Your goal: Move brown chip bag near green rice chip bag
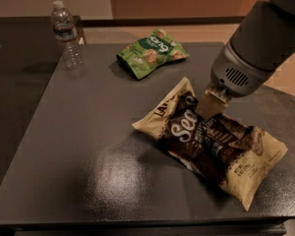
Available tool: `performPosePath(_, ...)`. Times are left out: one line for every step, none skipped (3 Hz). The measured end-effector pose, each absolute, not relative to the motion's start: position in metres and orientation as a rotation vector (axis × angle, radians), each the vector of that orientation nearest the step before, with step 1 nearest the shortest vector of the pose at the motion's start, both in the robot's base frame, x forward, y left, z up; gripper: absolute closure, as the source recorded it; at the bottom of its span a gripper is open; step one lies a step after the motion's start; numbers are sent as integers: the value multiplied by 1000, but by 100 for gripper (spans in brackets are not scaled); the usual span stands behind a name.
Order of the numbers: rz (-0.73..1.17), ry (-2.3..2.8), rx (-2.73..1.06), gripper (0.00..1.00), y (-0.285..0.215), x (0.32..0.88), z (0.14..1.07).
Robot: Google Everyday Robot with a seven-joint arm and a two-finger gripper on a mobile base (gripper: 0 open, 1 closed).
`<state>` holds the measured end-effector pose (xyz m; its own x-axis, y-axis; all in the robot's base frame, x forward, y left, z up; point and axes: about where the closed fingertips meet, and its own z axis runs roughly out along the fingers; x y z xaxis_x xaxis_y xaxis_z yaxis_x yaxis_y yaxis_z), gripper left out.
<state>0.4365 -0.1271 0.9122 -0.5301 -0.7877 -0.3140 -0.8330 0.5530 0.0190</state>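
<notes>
The brown chip bag (184, 132), large and crinkly with a dark centre and cream ends, is at the right middle of the dark table (88, 146). Its near-left side looks raised, with a shadow under it. My gripper (208, 109) comes down from the upper right and is shut on the bag's upper middle. The green rice chip bag (151, 51) lies flat at the table's far middle, a short gap beyond the brown bag's upper end.
A clear plastic water bottle (66, 33) stands upright at the table's far left corner. The table's front edge runs along the bottom. A tan floor and wall lie beyond the far edge.
</notes>
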Motion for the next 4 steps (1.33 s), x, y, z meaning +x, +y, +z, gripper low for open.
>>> performPosePath(168,2481,-1337,100,-136,464,937)
performPosePath(110,2426,-1333,100,-143,503,961)
performPosePath(84,2376,-1296,100,-148,544,982)
performPosePath(64,2336,-1259,100,-149,583,995)
